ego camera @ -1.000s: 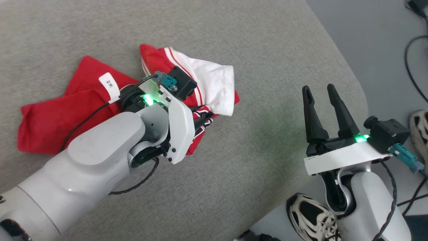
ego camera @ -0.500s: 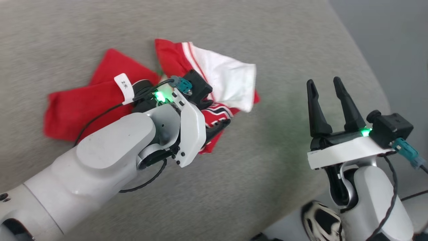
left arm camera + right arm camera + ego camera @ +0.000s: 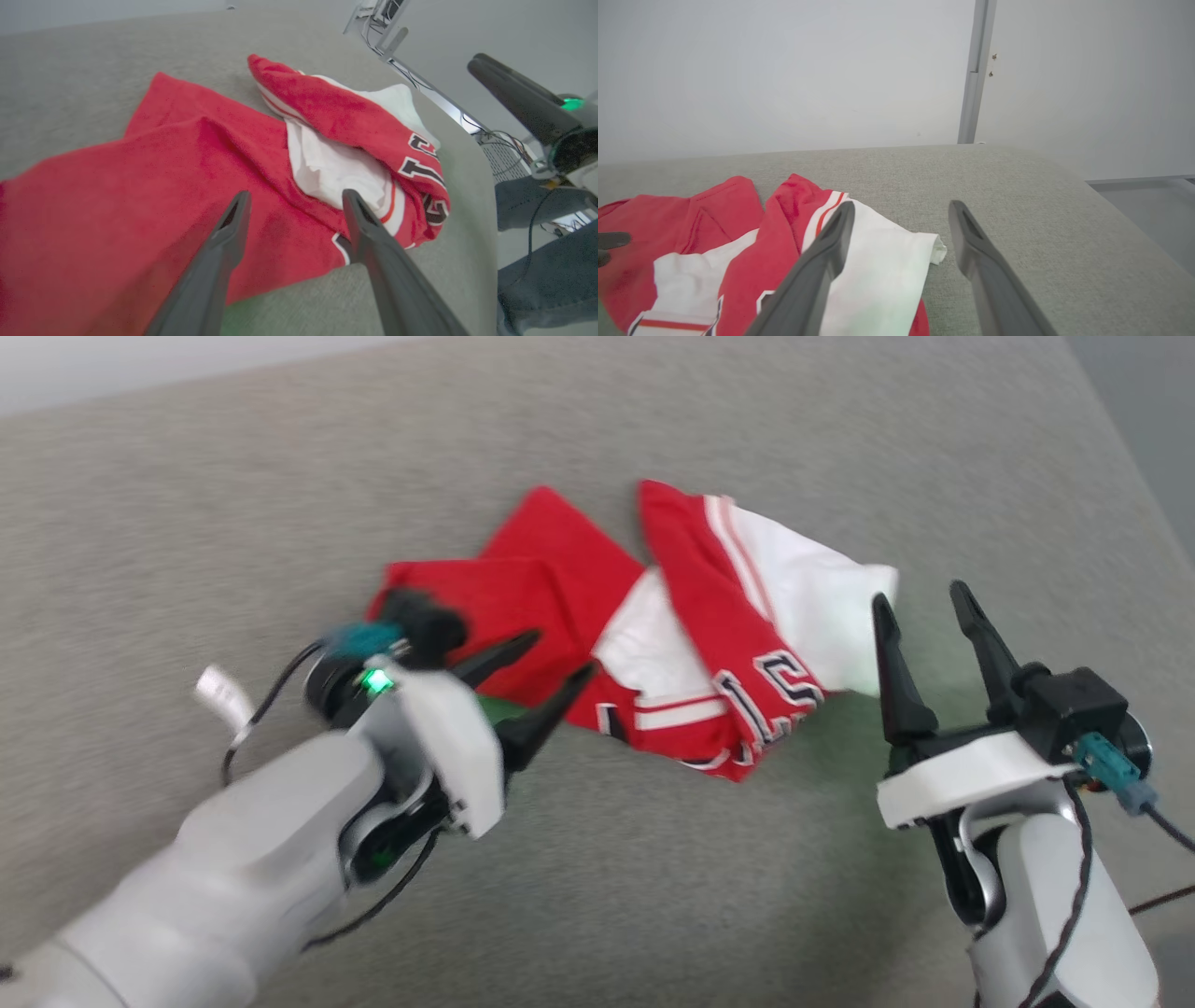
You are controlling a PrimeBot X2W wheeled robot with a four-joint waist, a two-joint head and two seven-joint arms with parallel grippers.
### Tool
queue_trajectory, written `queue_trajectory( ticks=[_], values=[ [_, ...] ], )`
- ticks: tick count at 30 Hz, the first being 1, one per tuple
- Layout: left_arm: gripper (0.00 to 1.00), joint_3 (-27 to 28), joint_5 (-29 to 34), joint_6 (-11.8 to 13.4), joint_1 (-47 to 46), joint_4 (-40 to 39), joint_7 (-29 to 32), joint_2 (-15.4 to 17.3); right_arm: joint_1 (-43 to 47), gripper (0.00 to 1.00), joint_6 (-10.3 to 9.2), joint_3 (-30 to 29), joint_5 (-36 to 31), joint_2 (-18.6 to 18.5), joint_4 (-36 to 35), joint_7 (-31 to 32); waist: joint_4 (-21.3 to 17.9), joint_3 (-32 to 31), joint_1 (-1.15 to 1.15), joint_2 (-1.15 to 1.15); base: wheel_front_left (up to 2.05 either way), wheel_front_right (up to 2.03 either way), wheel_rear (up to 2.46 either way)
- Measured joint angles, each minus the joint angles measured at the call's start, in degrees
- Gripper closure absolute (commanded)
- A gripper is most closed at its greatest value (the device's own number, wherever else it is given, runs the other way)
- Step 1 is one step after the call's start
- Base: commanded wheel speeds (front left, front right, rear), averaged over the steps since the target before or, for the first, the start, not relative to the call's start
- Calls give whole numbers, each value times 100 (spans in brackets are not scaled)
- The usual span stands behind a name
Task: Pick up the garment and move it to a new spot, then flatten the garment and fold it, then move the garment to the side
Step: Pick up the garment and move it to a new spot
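Head view: the garment point(image 3: 691, 616) lies crumpled on the grey table point(image 3: 280, 476). Its left half is plain red. White lining point(image 3: 812, 597) and black lettering point(image 3: 775, 686) are turned out on its right half.

Change, last second: my left gripper point(image 3: 563, 653) was down in the cloth, its 2 fingers pinched on a fold near the garment's middle. Now those fingers are spread wide and have backed off to the garment's near-left edge, nothing between them. Cloth let go. The camera has swung too, so the garment's shift across the picture is no proof that it moved.

Left wrist view: both fingers hang over the red panel. Whether the tips brush the cloth I cannot tell.

My right gripper point(image 3: 920, 595): fingers apart as before, empty, at the garment's right end just beside the lining's corner. In the right wrist view 1 finger crosses in front of that white flap without gripping it.

Reading: with this release the carry to a new spot looks finished. The garment is bunched, 1 red strip doubled over the lining, so I judge flattening comes next. Both grippers are free, 1 at each end of the garment, well placed to take 2 corners. Fold and side move not yet begun.
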Motion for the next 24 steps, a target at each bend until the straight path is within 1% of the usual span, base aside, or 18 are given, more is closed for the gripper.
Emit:
queue_trajectory(
  ticks=[3,5,7,9,11,12,13,16,19,22,24],
  values=[
    [0,166,-272,0,397,374,-511,11,102,0,0,-170,-227,1,79,0,308,-170,0,0,0,0,0],
    [0,346,-391,0,681,642,-733,33,196,0,0,-263,-379,-1,133,0,504,-296,0,0,0,0,0],
    [0,576,-555,0,982,878,-843,38,274,0,0,-337,-472,-13,191,0,688,-430,0,0,0,0,0],
    [0,815,-559,0,1285,1066,-877,44,374,0,0,-442,-491,-67,226,0,861,-566,0,0,0,0,0],
    [0,1393,-461,7,1572,1132,-882,36,482,0,0,-550,-491,-130,225,0,1026,-694,0,0,0,0,0],
    [0,1708,-325,9,1707,1131,-888,45,538,0,0,-597,-489,-156,225,0,1104,-765,0,0,0,0,0],
    [0,2307,0,52,2078,1089,-890,47,654,0,0,-671,-469,-231,215,0,1243,-900,0,0,0,0,0],
    [0,3247,667,170,2754,868,-889,30,860,0,0,-797,-417,-331,181,0,1425,-1097,0,0,0,0,0],
    [0,4243,1347,297,3395,470,-890,-35,1040,0,0,-905,-376,-388,112,0,1563,-1268,0,0,0,0,0],
    [0,5127,1993,353,4114,66,-889,-215,1168,0,0,-951,-335,-426,59,0,1633,-1405,0,0,0,0,0],
    [0,5603,2442,360,4550,-168,-890,-364,1249,0,0,-988,-330,-426,14,0,1643,-1470,0,0,0,0,0]
  ],
)
